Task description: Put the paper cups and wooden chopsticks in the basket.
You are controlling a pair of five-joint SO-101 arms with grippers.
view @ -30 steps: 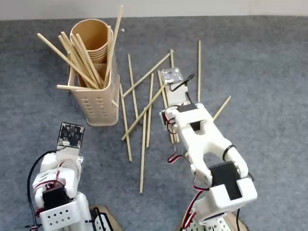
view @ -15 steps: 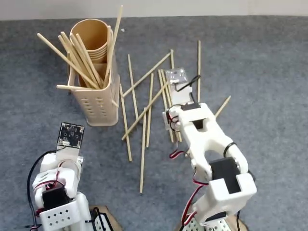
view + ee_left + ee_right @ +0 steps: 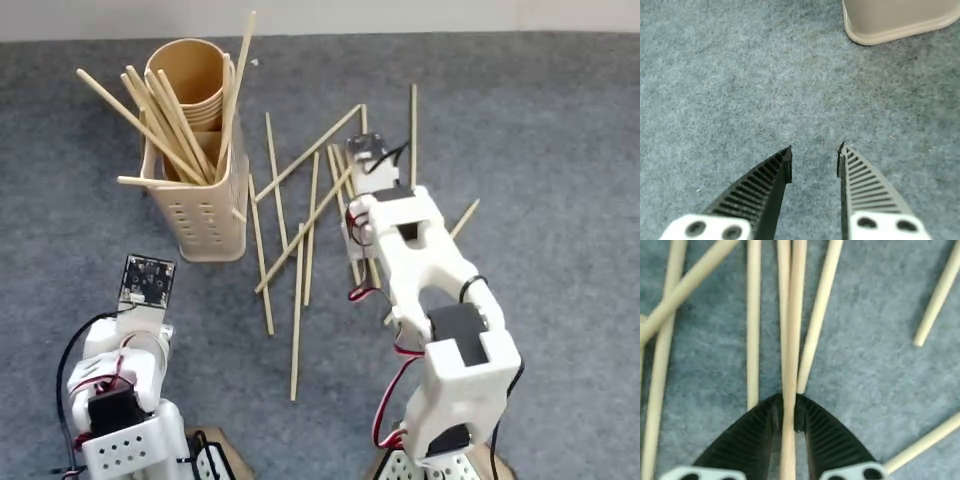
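Grey carpet (image 3: 560, 120) runs under everything. Nearest, on the near side of the basket (image 3: 205, 225), is the left gripper (image 3: 815, 152). Its fingers are spread with bare carpet between them, and the basket's bottom corner sits just past the tips.

The basket stands upright. It holds stacked paper cups (image 3: 190, 75) and a bundle of chopsticks (image 3: 150, 115). The bundle leans out over the rim, mostly fanning away from the right arm, and one long stick (image 3: 238, 75) angles up toward the far side.

On the basket's right-arm side, loose chopsticks (image 3: 298, 300) lie flat on the carpet. Most have the long axis running near-to-far. A diagonal stick (image 3: 305, 155) crosses them, pointing from the basket outward and far.

The right gripper (image 3: 787, 402) is over that scatter, well apart from the basket. Its fingers are pinching one held stick (image 3: 795, 315), whose long axis runs in line with the gripper, straight out past the tips.

It is crowded there. A thinner stick (image 3: 784, 300) lies right alongside the held one, and a neighbour stick (image 3: 820, 315) ends at one fingertip.

Open carpet lies beyond the scatter, away from the basket. Behind the basket, the carpet's far edge meets a pale strip (image 3: 400, 15).
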